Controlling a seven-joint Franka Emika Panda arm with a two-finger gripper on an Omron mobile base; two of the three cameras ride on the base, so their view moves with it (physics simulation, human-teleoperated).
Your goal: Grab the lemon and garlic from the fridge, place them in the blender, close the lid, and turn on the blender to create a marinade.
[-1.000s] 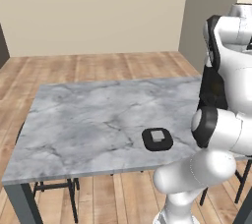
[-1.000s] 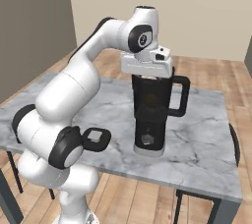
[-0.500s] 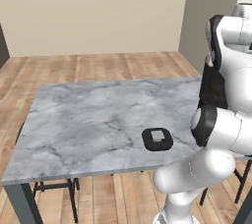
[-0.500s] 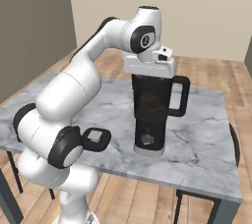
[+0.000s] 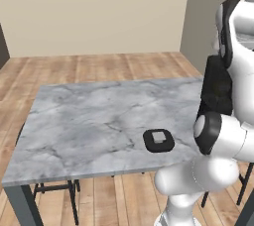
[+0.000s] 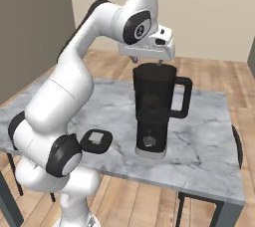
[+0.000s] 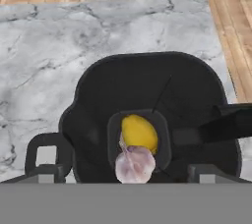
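The black blender [image 6: 152,114] stands on the marble table [image 6: 209,141], its jug without a lid. Looking down into the jug [image 7: 147,90], I see the yellow lemon [image 7: 140,132] at the bottom with the pale garlic [image 7: 134,165] touching it. My gripper [image 6: 147,61] hangs just above the jug's mouth, open and with nothing in it [image 7: 126,171]. The flat black lid [image 6: 96,140] with its grey knob lies on the table to the left of the blender, near my base [image 5: 158,140]. In the left base view my arm hides most of the blender [image 5: 216,88].
The table's left half [image 5: 89,121] is bare marble. Dark chairs stand under the table's edges [image 6: 238,146]. Wooden floor surrounds the table, with beige walls behind.
My hand has risen a little above the jug's mouth. The blender and lid have not moved.
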